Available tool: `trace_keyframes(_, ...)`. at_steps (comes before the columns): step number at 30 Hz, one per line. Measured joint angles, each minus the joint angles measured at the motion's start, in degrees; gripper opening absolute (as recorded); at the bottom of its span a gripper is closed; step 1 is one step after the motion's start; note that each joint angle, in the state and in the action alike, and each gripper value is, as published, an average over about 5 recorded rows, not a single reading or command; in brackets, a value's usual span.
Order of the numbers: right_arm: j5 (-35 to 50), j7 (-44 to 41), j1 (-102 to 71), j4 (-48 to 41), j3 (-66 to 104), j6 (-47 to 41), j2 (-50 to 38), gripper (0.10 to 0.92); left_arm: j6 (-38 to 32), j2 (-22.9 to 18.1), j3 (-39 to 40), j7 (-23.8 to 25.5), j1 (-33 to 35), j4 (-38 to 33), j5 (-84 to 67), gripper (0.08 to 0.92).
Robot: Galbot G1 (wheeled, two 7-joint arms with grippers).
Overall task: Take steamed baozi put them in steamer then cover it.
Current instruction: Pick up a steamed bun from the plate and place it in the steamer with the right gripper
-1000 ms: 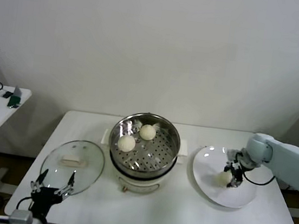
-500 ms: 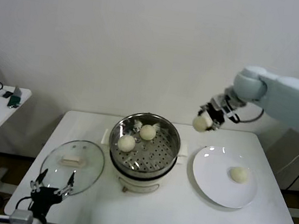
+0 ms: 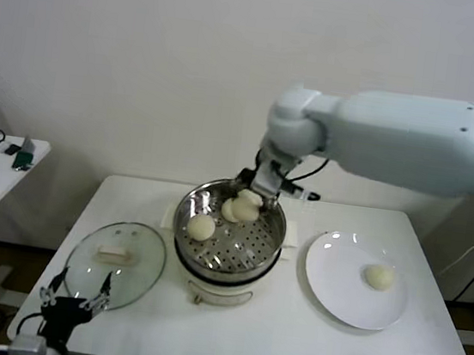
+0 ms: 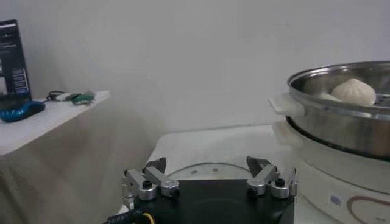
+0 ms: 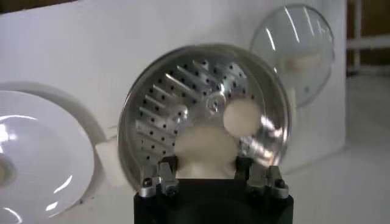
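the steamer (image 3: 228, 239) stands mid-counter (image 3: 269, 342), two baozi (image 3: 201, 227) on its tray, the cover (image 3: 114, 262) flat beside it near the left edge. the right pincer (image 3: 250, 198) hangs over the far rim, clamped on a third baozi (image 3: 248, 203); another bun (image 3: 378, 277) lies on the white plate (image 3: 336, 285). the left pincer (image 3: 73, 303) waits with fingers apart off the counter's front left corner.

Steamer (image 3: 228, 233) shiny perforated steel; cover (image 3: 115, 260) clear glass

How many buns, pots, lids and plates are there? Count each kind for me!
Buns: 4 (two lying in the pot, one in the right gripper, one on the plate)
Pots: 1
Lids: 1
Plates: 1
Total: 7
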Motion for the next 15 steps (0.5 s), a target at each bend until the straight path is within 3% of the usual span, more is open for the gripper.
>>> trace_keyframes(15, -3.8, 0.12, -8.56, -3.16, -1.83, 0.92, 5.96, 0.656, -1.3, -0.86, -0.52, -0.63, 1.14, -0.08, 0.09, 0.823)
